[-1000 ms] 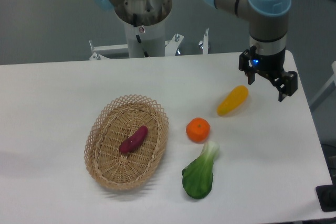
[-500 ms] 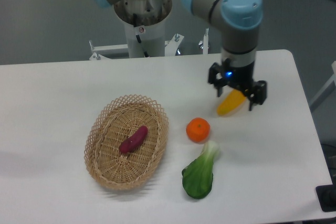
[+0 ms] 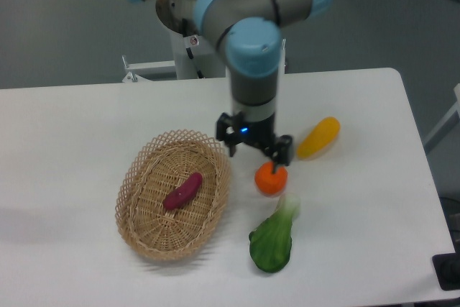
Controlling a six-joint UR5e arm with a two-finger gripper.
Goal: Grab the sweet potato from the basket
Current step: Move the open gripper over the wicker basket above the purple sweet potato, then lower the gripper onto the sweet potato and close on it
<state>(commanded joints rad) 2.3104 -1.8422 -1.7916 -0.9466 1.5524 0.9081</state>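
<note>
The sweet potato [image 3: 182, 190], a small reddish-purple tuber, lies on the floor of the tan wicker basket [image 3: 144, 233] at the table's left-centre. My gripper [image 3: 257, 154] hangs open above the table just right of the basket's upper right rim, with nothing between its fingers. It partly covers the top of the orange fruit [image 3: 271, 180]. The sweet potato lies about a hand's width to the gripper's lower left.
A yellow oblong vegetable [image 3: 318, 137] lies right of the gripper. A green leafy vegetable [image 3: 274, 239] lies below the orange fruit. The robot's base column [image 3: 194, 48] stands at the table's far edge. The table's right edge runs near x 600.
The gripper has travelled left across the table, from above the yellow vegetable at the right to just beside the basket's rim. It stays open. No produce has moved.
</note>
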